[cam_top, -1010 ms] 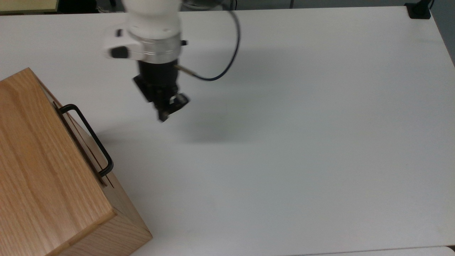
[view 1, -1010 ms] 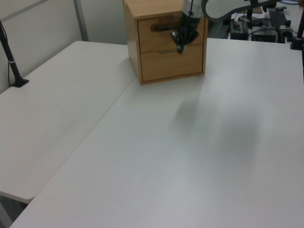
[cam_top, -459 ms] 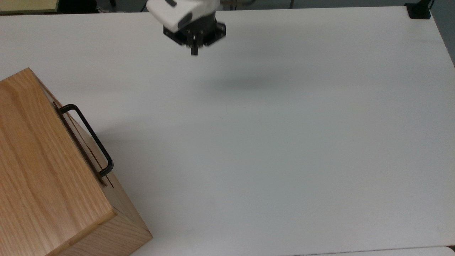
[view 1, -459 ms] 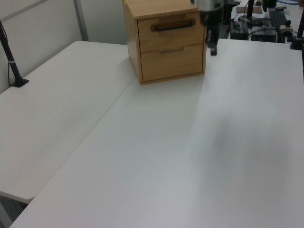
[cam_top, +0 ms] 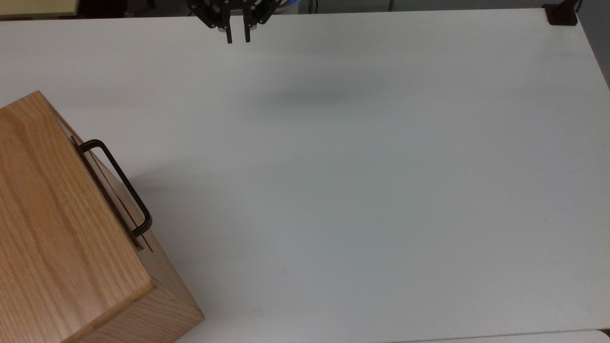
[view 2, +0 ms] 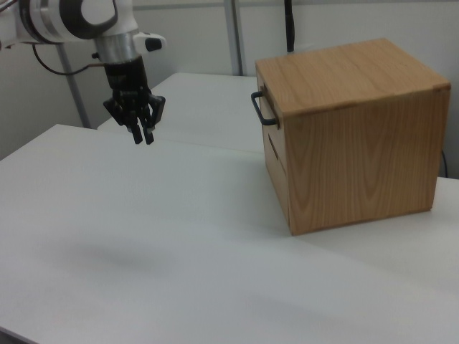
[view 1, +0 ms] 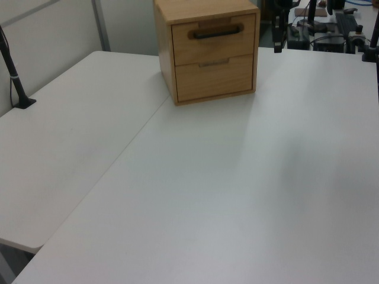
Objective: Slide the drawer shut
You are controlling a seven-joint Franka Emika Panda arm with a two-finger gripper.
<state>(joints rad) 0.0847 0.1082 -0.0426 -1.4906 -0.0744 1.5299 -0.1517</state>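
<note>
The drawer [view 1: 212,46] is the upper of two in an oak-grain cabinet [view 2: 358,143]. Its flat wood front sits flush with the cabinet face. Its black U-shaped bar handle [cam_top: 119,183] [view 1: 216,32] [view 2: 259,107] sticks out from the front. My gripper [cam_top: 238,38] [view 2: 143,137] hangs above the table far from the cabinet, near the top view's upper edge. The fingers point down with a small gap between them and hold nothing. In the left view the gripper [view 1: 277,47] hangs just right of the cabinet.
The white table [cam_top: 357,190] stretches wide to the top view's right of the cabinet. A black clamp base [cam_top: 562,14] sits at its far corner and a black post [view 1: 15,77] at the left view's left edge. Equipment [view 1: 331,29] stands beyond the table.
The gripper has drawn away from the handle, moving toward the top view's upper edge and turning so both fingers show. The drawer and cabinet have not moved.
</note>
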